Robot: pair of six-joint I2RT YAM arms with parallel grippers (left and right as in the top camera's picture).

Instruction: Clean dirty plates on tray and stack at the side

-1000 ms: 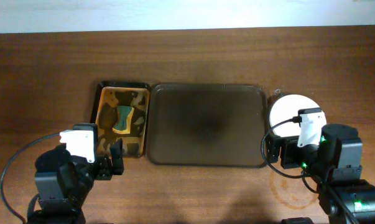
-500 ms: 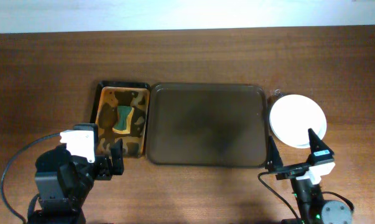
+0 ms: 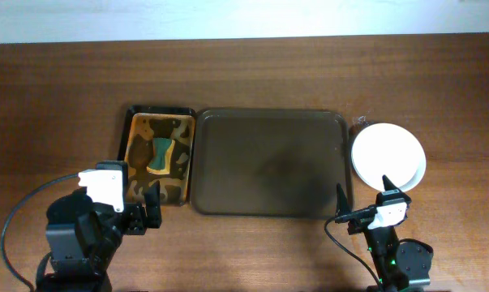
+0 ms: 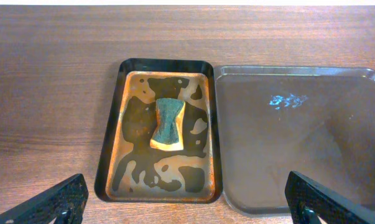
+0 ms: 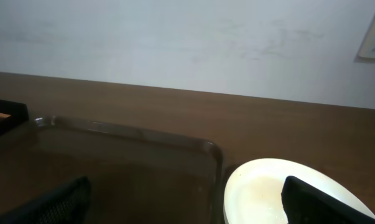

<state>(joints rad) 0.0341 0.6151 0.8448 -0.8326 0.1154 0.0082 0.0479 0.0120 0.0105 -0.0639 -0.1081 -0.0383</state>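
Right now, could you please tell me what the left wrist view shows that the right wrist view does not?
Only the left wrist view shows the sponge lying in the small amber tray. Only the right wrist view shows the white plates and the pale wall. Both show the large brown tray and the wooden table.

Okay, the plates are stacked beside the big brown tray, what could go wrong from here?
1. The right gripper is open and sits just in front of the plates. A careless swing as the arm moves could clip the stack.
2. The stack looks slightly offset, with a lower rim peeking out on one side, so a knock might slide the top plate off.
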